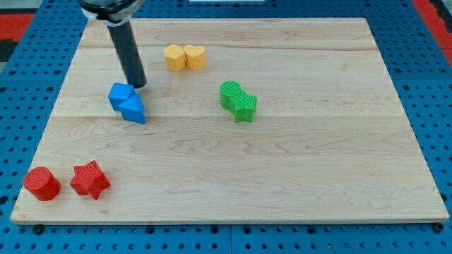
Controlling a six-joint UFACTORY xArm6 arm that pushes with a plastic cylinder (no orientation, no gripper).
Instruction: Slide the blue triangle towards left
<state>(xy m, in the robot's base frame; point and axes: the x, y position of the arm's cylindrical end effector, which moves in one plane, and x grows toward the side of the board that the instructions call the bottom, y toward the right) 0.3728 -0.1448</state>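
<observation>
The blue triangle lies on the wooden board at the view's left of centre, touching a second blue block just up and left of it. My dark rod comes down from the view's top left. My tip rests on the board just above and to the right of the two blue blocks, close to the upper blue block, about level with its top edge.
Two yellow blocks sit side by side near the view's top centre. Two green blocks touch each other right of centre. A red cylinder and a red star lie at the bottom left corner.
</observation>
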